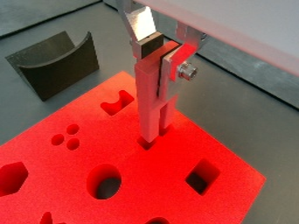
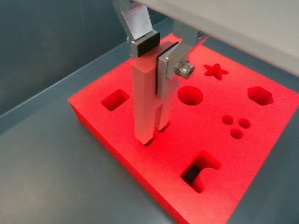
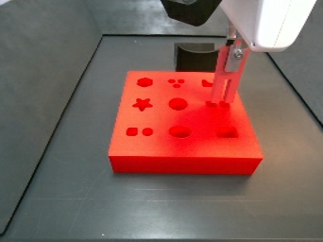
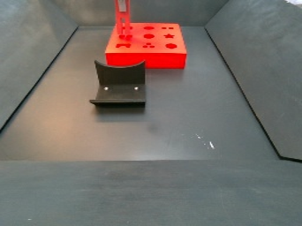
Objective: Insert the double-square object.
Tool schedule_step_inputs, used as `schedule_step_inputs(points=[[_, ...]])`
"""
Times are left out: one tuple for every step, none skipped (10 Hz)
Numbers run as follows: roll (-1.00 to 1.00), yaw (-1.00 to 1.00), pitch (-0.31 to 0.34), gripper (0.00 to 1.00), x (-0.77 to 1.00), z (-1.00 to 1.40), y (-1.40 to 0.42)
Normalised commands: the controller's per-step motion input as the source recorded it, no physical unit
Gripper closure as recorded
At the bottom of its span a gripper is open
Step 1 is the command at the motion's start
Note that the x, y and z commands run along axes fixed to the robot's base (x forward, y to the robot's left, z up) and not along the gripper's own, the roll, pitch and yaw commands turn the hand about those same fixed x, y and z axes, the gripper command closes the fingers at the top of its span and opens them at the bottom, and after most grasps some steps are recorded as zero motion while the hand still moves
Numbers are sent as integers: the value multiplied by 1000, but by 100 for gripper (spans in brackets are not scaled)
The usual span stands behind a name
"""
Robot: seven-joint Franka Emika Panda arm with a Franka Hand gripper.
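Note:
The double-square object (image 1: 152,101) is a slim red-pink bar held upright; it also shows in the other wrist view (image 2: 145,101). My gripper (image 1: 159,54) is shut on its upper end, with one silver finger (image 1: 142,31) on each side. The bar's lower end meets the top face of the big flat red block (image 1: 70,166) at a small hole. I cannot tell how deep it sits. In a side view the gripper (image 3: 231,49) holds the bar (image 3: 224,83) over the block's (image 3: 183,151) far right part. The bar (image 4: 119,16) stands over the distant block (image 4: 147,55).
The block has several shaped holes: a star (image 2: 214,71), a hexagon (image 2: 260,95), a circle (image 2: 187,94), a square (image 2: 114,100) and three dots (image 2: 236,128). A dark grey curved holder (image 4: 118,86) stands on the dark floor beside the block (image 1: 52,61). Raised walls border the floor.

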Motion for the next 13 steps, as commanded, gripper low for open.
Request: schedule_step_inputs(points=[[41,0,0,100,-131,-129,0],[53,0,0,100,-69,-129,-23],[60,0,0,100,0,-120,-71],[66,0,0,100,0,-129,-83],[71,0,0,100,143,-86,-111],[99,0,0,100,106,-151,-97],[129,0,0,100,0,-229,-20],[136,-60,3,100,0,-251,0],[111,-143,14,100,0,-209,71],[81,-157,36,100,0,-151,143],[53,-69,23,100,80,-100,14],[84,-37,20,100,111,-171,0],[59,-51,0,100,0,-223,0]])
